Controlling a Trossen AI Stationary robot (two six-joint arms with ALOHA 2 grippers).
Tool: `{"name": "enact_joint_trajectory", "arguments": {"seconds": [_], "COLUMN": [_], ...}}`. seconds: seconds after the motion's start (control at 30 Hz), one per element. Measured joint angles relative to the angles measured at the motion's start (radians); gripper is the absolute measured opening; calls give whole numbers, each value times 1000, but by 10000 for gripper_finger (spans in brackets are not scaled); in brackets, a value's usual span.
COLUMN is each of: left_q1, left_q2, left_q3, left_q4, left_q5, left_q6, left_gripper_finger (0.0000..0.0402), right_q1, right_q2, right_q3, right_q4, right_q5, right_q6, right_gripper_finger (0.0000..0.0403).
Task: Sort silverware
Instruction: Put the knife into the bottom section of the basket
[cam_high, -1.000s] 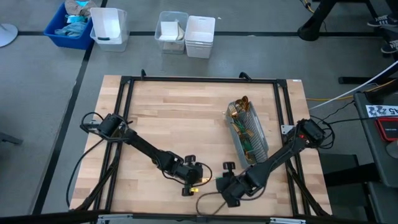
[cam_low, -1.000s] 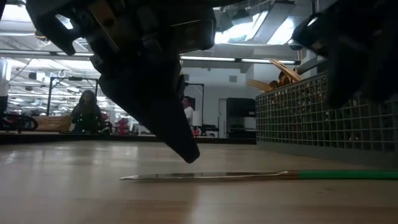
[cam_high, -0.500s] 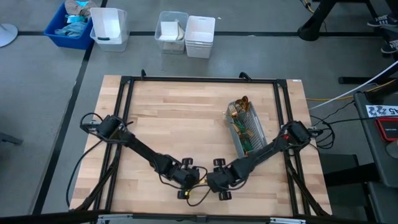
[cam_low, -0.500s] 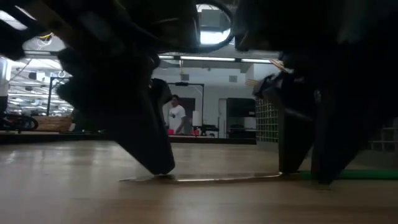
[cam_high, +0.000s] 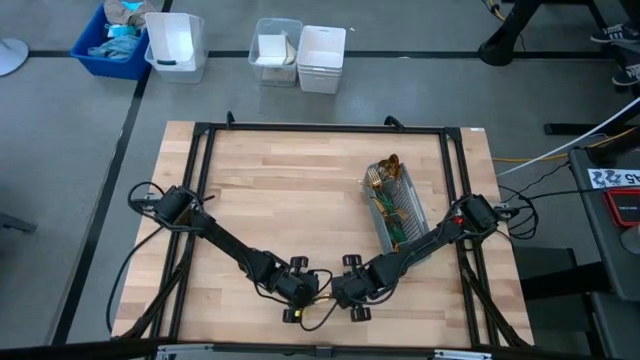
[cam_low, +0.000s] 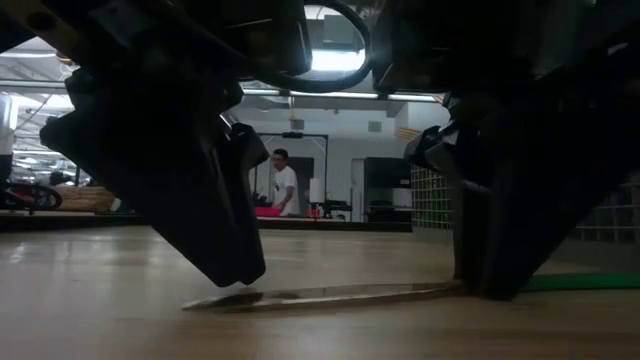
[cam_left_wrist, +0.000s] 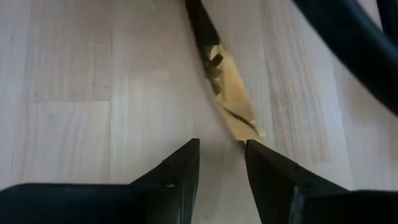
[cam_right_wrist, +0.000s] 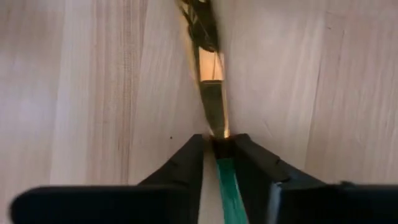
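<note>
gold-bladed knife (cam_right_wrist: 211, 93) — teal handle, pale wood table (cam_high: 290, 200)

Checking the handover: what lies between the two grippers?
The knife's gold blade spans it on the table, low view: left gripper at its tip, right gripper around the handle end.

I see wide bare tabletop (cam_high: 290, 190) across the left and middle, easy passage there. On the right the mesh caddy (cam_high: 402, 215) blocks the way, silverware (cam_high: 381, 176) poking from its far end. Near the front edge both end effectors crowd together over one knife (cam_low: 330, 295), leaving hardly any gap between them.
</note>
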Motion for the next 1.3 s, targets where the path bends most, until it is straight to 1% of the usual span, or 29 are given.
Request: {"name": "enact_joint_trajectory", "arguments": {"seconds": [0.17,0.23,0.3,0.53,0.93,1.13,1.3], "left_q1": [0,0,0,0,0,0,-9], "left_q2": [0,0,-1,-1,-11,-95,-154], "left_q3": [0,0,1,1,2,2,2], "left_q4": [0,0,0,1,-9,-72,-114], "left_q5": [0,0,0,0,0,-5,-50], "left_q6": [-27,-42,-54,-75,-124,-124,-123], "left_gripper_finger": [123,123,123,123,123,123,123], "right_q1": [0,0,0,0,0,0,0], "right_q2": [1,1,1,2,-2,-1,-1], "right_q3": [0,0,-1,-2,7,11,11], "right_q4": [0,-1,-1,1,1,12,21], "right_q5": [-5,-6,-6,-6,-7,-7,-7], "right_q6": [2,1,2,35,39,38,37], "right_gripper_finger": [42,28,22,45,37,37,37]}}
